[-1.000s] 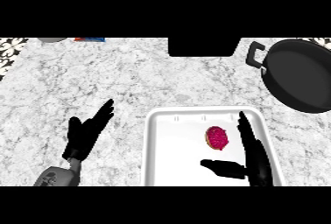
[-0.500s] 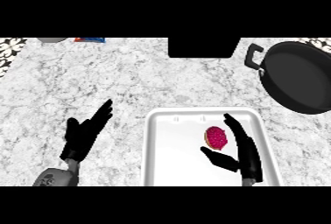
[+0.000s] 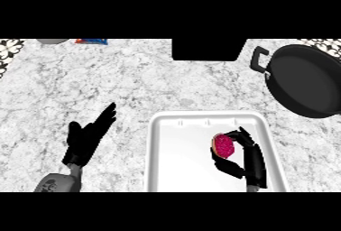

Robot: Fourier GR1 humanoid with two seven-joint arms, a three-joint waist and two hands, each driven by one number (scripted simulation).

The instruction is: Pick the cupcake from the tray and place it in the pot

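Head view: cupcake point(image 3: 224, 145) half hidden inside curled right robot hand point(image 3: 248, 155).

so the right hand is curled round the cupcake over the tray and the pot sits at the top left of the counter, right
Not quite: the pot sits at the counter's top right, as the head view shows. The rest holds: the right hand is curled round the cupcake over the tray.
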